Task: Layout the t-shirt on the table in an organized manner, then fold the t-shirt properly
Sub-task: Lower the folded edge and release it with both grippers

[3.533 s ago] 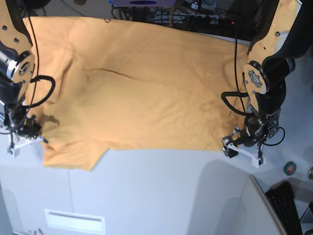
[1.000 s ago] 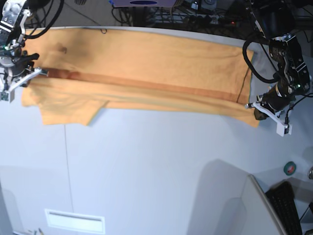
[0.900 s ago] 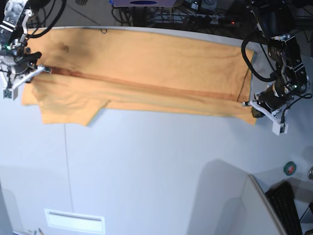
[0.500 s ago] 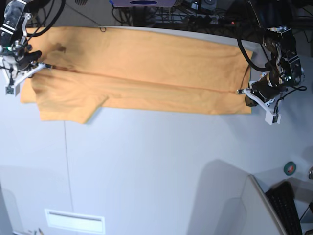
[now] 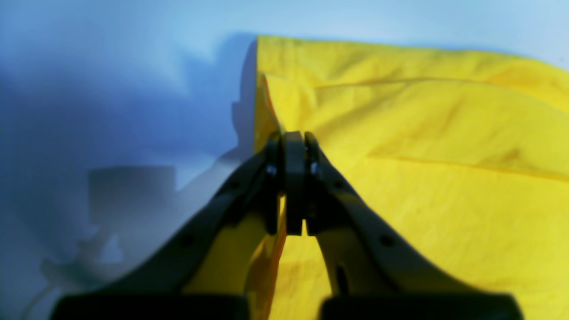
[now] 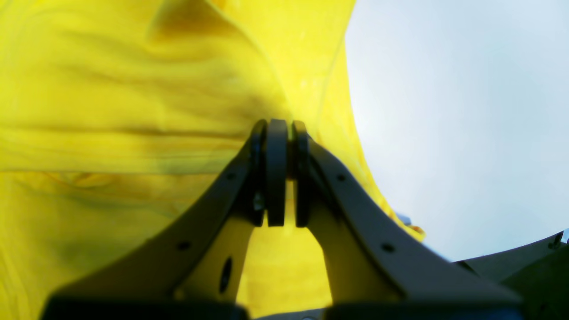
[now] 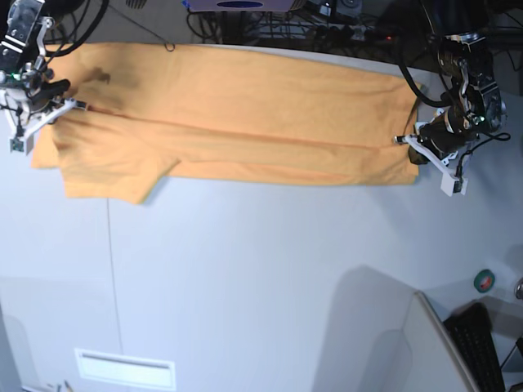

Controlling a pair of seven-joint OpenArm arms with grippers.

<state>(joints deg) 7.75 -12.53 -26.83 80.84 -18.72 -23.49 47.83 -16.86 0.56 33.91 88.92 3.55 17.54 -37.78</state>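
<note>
The light-orange t-shirt lies as a long folded band across the far part of the white table, with one sleeve sticking out at the near left. My left gripper is shut on the shirt's right end. In the left wrist view its jaws pinch a raised fold of the cloth. My right gripper is shut on the shirt's left end. The right wrist view shows those jaws closed on bunched cloth beside bare table.
A small slot plate sits near the table's front left. At the lower right are a raised panel, a keyboard and a green tape roll. Cables run behind the far edge.
Both grippers carried the shirt's near edge away across the table, doubling the spread shirt into a band. Over the last second they moved farther back and the top layer settled flat.
</note>
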